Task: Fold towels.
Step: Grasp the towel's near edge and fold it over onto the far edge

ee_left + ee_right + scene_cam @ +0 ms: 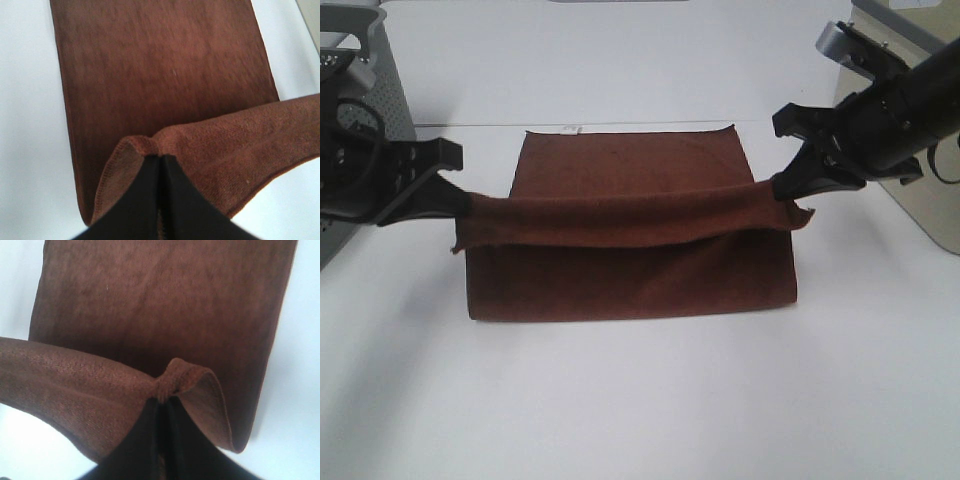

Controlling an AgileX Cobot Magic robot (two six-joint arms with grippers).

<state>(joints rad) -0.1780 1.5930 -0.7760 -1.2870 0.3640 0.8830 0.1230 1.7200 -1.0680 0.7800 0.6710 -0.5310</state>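
Towel (630,275) lies centred between the left and right edges of the tabletop (640,400). My left claw (461,204) and right claw (783,188) each clamp a corner of its raised edge.

The high camera looks down on the whole towel (630,170); both wrist cameras view it close, from opposite ends.

You see one dark reddish-brown terry towel (620,165) lying flat at the centre. One long edge is raised and stretched as a band from 9 to 3 o'clock. Its white tag (572,129) sits near 11 o'clock.
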